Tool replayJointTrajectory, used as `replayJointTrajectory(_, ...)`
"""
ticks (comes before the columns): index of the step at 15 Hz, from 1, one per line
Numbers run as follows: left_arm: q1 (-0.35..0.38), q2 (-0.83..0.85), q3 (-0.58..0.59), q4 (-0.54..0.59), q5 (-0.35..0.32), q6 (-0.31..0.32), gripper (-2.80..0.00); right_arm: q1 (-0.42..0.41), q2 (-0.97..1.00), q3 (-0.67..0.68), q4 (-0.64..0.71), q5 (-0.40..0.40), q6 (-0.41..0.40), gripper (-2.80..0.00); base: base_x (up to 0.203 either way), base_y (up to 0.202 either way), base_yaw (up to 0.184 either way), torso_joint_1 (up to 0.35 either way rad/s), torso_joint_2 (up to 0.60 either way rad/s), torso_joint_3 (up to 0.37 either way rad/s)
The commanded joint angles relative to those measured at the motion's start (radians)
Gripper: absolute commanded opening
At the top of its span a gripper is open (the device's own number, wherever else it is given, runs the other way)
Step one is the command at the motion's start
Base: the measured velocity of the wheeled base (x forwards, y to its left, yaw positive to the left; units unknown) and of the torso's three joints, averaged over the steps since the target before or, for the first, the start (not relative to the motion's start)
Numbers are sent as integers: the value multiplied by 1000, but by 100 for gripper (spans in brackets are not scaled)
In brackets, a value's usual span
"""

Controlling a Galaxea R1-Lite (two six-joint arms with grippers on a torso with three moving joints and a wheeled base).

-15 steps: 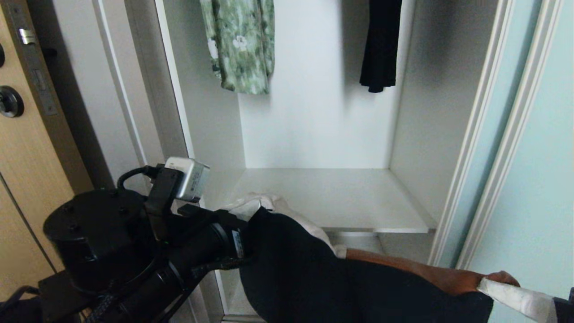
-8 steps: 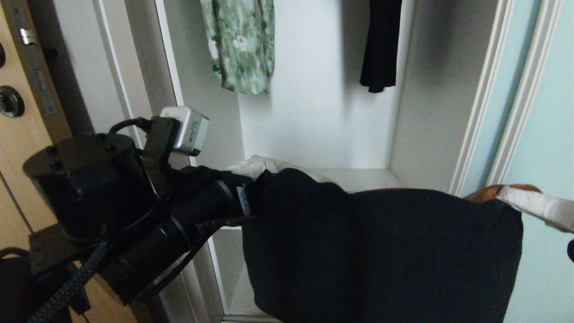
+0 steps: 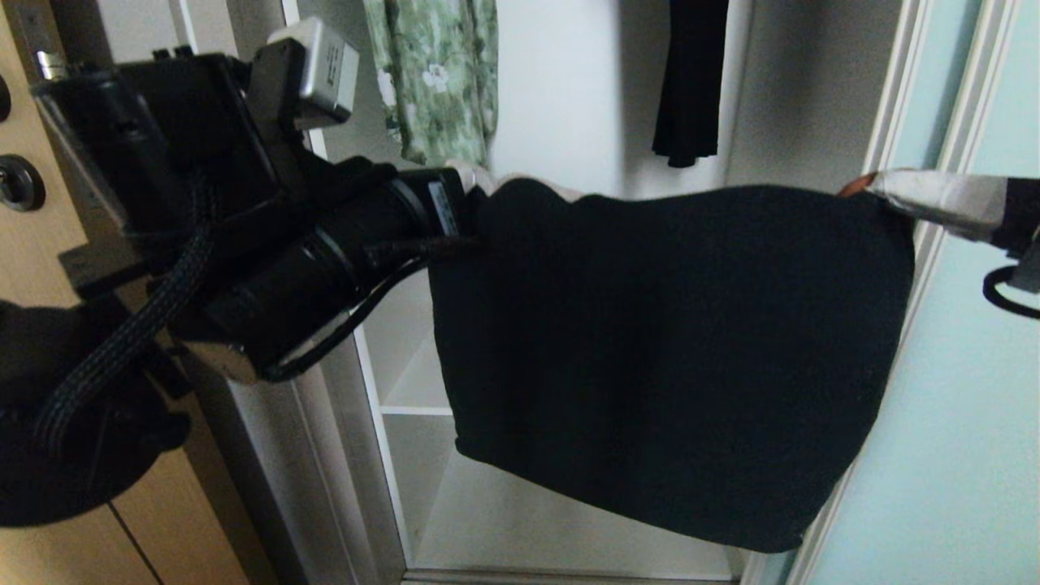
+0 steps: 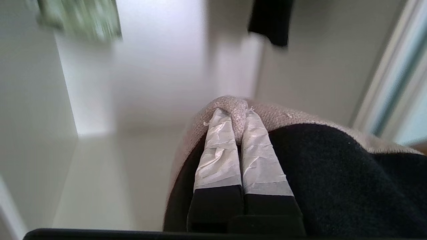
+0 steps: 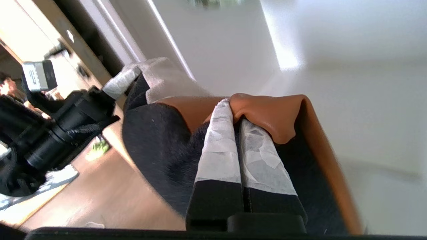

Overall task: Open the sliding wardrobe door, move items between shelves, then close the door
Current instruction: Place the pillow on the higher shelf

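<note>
The items, a mostly black bundle of folded clothes [image 3: 666,357], hang stretched between both grippers in front of the open wardrobe compartment. My left gripper [image 3: 471,175] is shut on the bundle's white knit edge [image 4: 233,106] at its left top corner. My right gripper [image 3: 881,185] is shut on the rust-orange piece [image 5: 273,113] at the right top corner. The sliding wardrobe door [image 3: 967,422], pale blue-green glass, stands pushed to the right. A white shelf [image 4: 110,173] lies ahead of the left gripper; the bundle hides it in the head view. A lower shelf edge [image 3: 414,410] shows beneath.
A green floral garment [image 3: 439,73] and a slim black garment [image 3: 691,81] hang at the top of the compartment. A tan wooden door [image 3: 49,268] with a lock stands at the left. A person [image 5: 8,87] shows far off in the right wrist view.
Both arms have lifted the bundle from below the shelf up in front of the compartment. It now covers the shelf in the head view. Both grips stayed shut.
</note>
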Motion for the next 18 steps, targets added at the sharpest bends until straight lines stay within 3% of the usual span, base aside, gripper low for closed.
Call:
replayJointTrajectory(1, 39, 131, -191, -5, 0, -1, -280, -33, 153, -137, -5, 5, 0, -280, 0, 0, 0, 0, 0, 0)
replayJointTrajectory(4, 85, 297, -410, -3, -1, -1, -280, -54, 282, -235, -35, 9, 1, -280, 0, 0, 0, 0, 0, 0)
replayJointTrajectory(11, 214, 686, -855, -4, -6, 0, -280, -84, 711, -483, -275, 8, 6, -280, 0, 0, 0, 0, 0, 0)
replayJointTrajectory(13, 254, 744, -872, -19, -58, -1, -280, -92, 830, -582, -324, 5, 7, -280, 0, 0, 0, 0, 0, 0)
replayJointTrajectory(15, 273, 785, -872, -49, -70, -2, -280, -104, 937, -657, -378, 3, 7, -280, 0, 0, 0, 0, 0, 0)
replayJointTrajectory(18, 285, 816, -806, -97, -78, -3, -280, -120, 1040, -635, -487, 7, 5, -280, 0, 0, 0, 0, 0, 0)
